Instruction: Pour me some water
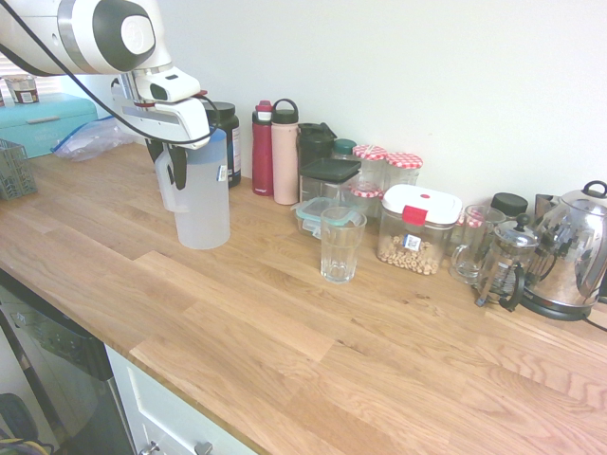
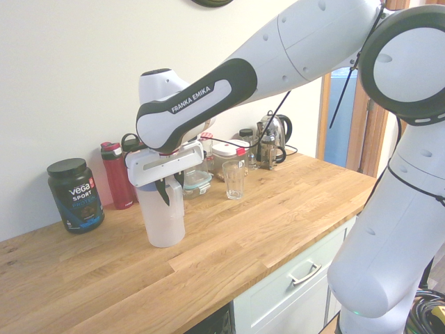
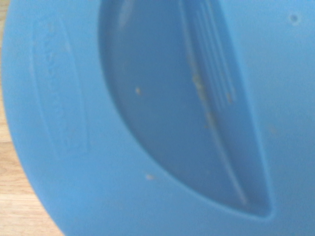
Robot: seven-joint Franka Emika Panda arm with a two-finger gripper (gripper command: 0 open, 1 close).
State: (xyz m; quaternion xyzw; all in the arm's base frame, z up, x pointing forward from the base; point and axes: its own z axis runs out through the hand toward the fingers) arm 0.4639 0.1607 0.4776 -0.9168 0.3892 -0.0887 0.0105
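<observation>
On my first ext. view, nearest me are the white cabinet (image 1: 166, 408) and a dark-fronted appliance (image 1: 66, 365), both under the wood table (image 1: 285, 351). The clear glass (image 1: 340, 248) stands upright on the table, nearer the front than the jars & bottles, well apart from the pitcher.

The pitcher (image 1: 204, 204), frosted w/ a blue lid (image 3: 59, 147), is upright on the table, left of the glass in this view. My fingers (image 1: 177, 169) are down at its handle (image 1: 167, 190), one on either side; can't tell if they're clamped on it or just around it. Wrist cam is right over the lid: recess + blurry raised lettering.

To the right, a French press (image 1: 510, 261) stands just beside the metal kettle (image 1: 569, 251), w/ a glass mug (image 1: 471, 248) next to the press. Behind the glass & a bit right: clear container (image 1: 414, 237), white lid, red latch, pale round bits inside.

Farther back, L of that container: food boxes (image 1: 327, 190) and jars w/ red-check lids (image 1: 402, 171). Then the pink bottle (image 1: 285, 161), red bottle (image 1: 263, 156) and black tub (image 2: 75, 198) labeled "Vega Sport". Far L end: wire basket (image 1: 14, 171), plastic bag (image 1: 95, 139), teal box (image 1: 43, 125).
</observation>
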